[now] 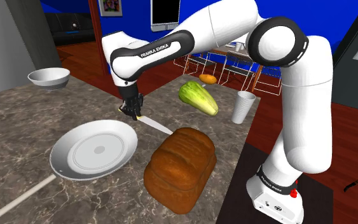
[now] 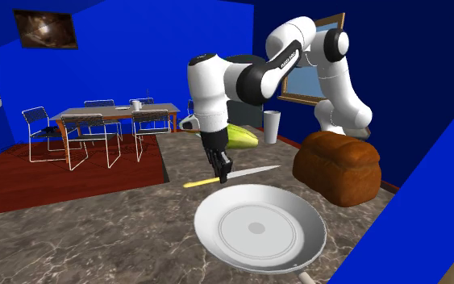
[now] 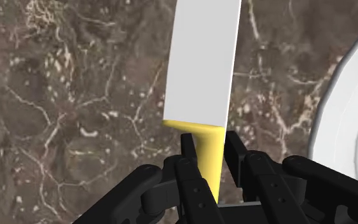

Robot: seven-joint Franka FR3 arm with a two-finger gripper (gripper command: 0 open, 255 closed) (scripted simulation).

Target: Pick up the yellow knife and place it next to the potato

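White pan [image 1: 107, 137] sits nearest, low on the shoulder view's left of the marbled worktop [image 1: 18, 127], its handle running off the bottom left corner. White bowl [image 1: 49, 77] is behind it at the far left worktop edge. Next right, pincer [image 1: 131, 109] points down and is clamped on the yellow handle of the knife [image 1: 155, 124], just past the pan's far rim. Wrist view confirms it: both tips press the handle right below the pale blade. Blade points toward the brown bread loaf [image 1: 180, 167], tip close to it. Can't tell whether knife touches the worktop. Behind the loaf lies a green vegetable [image 1: 198, 97]. Behind that is the potato [image 1: 208, 78], small, orange-brown, at the far worktop edge, well apart from the knife. White cup [image 1: 243, 106] stands right of the vegetable. Dark stand [image 1: 316, 200] is at lower right.
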